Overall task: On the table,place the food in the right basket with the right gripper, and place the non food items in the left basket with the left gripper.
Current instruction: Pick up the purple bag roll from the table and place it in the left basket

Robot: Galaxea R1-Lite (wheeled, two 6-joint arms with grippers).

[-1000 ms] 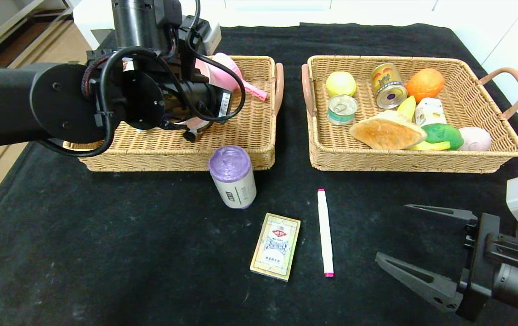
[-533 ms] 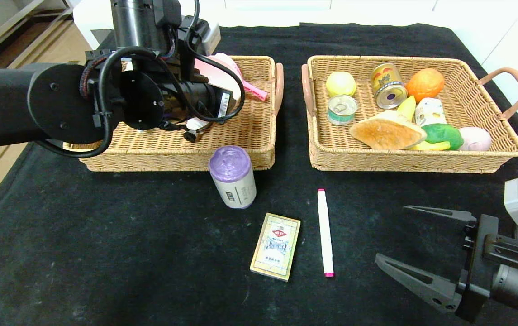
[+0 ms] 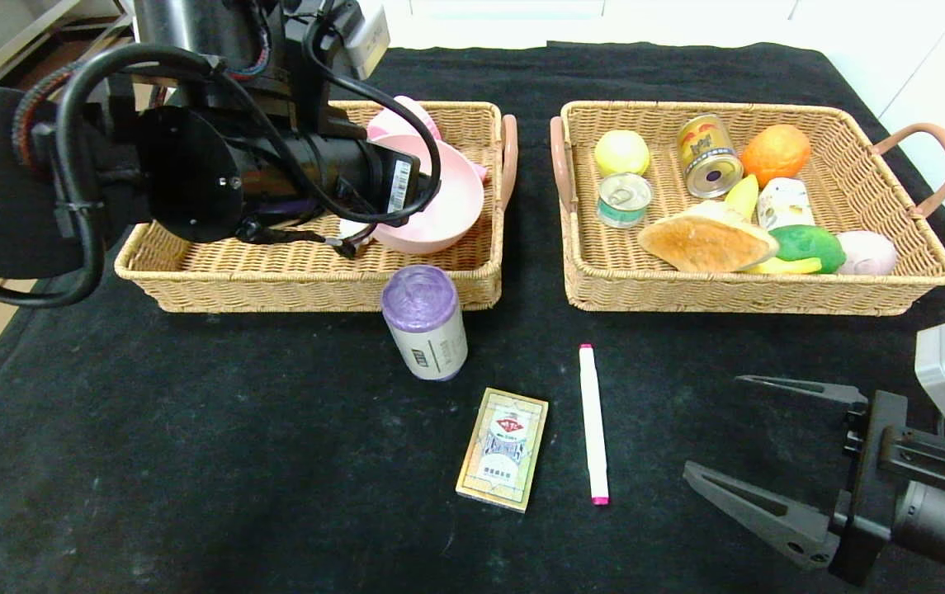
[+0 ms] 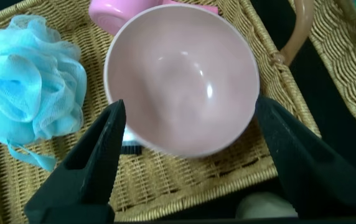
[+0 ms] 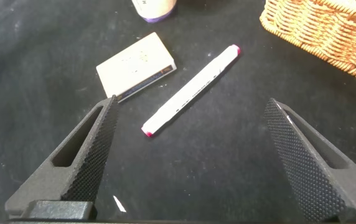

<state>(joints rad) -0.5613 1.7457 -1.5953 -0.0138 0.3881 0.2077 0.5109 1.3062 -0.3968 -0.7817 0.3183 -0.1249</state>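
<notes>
left gripper [image 4: 187, 158]: held above the left basket [image 3: 307, 276], over its near right part; jaws spread wide, one on each side of the pink bowl [image 4: 181, 78], apart from its rim, nothing pinched.
pink bowl: sat inside the left basket, tilted, opening up; a second pink item [image 4: 119, 9] lay just behind it, partly hidden.
blue bath pouf [image 4: 25, 84]: lay in the left basket, beside the bowl.
right gripper [image 5: 193, 158]: hovered over the near right of the tabletop [image 3: 191, 445]; jaws spread wide, nothing held.
white marker [image 3: 593, 423]: lay flat on the tabletop, outside both baskets, pink-tipped end toward the near edge; seen between the spread jaws in the right wrist view [image 5: 190, 90], not touched.
card box [image 3: 503, 448]: lay flat on the tabletop, just left of the marker, apart from it.
purple-topped roll [image 3: 425, 322]: stood on the tabletop, close to the left basket's near wall.
right basket [image 3: 753, 289]: held the food: bread [image 3: 703, 239], orange [image 3: 775, 153], yellow-green round fruit [image 3: 621, 152], two cans [image 3: 710, 155] and [image 3: 624, 200], green item [image 3: 809, 245], pale pink item [image 3: 867, 252]; a yellow piece and a white packet were partly hidden among them.
remaining outside baskets: marker, card box, roll.
</notes>
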